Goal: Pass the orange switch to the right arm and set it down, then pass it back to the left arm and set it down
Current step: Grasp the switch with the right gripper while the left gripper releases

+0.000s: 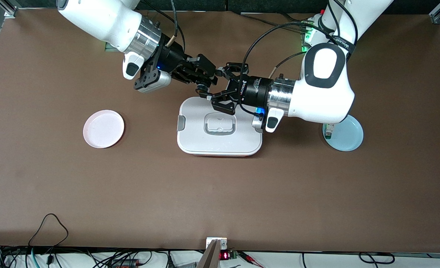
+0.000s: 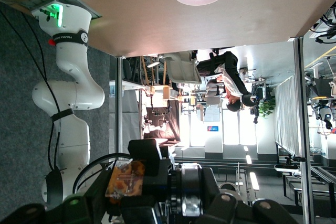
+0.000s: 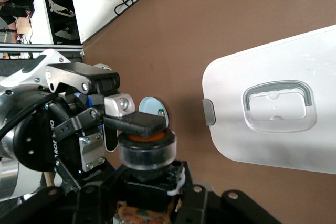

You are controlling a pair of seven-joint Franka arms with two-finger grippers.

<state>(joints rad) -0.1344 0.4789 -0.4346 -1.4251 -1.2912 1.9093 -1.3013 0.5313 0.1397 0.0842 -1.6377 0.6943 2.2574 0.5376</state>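
Observation:
The orange switch [image 1: 202, 88] hangs in the air over the edge of the white box [image 1: 220, 128] nearest the robots' bases, held between both hands. My right gripper [image 1: 205, 82] is shut on the switch's black base. In the right wrist view the switch [image 3: 147, 150] stands up out of my own jaws, its orange rim showing under a black finger pad [image 3: 140, 123] of the left gripper. My left gripper [image 1: 208, 91] reaches in from the left arm's end and is shut on the switch's orange head. In the left wrist view the switch [image 2: 190, 195] shows side-on.
A pink plate [image 1: 103, 128] lies toward the right arm's end. A pale blue plate [image 1: 348, 136] lies toward the left arm's end, carrying a small white-and-green component [image 1: 328, 131]. The box [image 3: 278, 124] sits mid-table, directly under both wrists. Cables run along the table's near edge.

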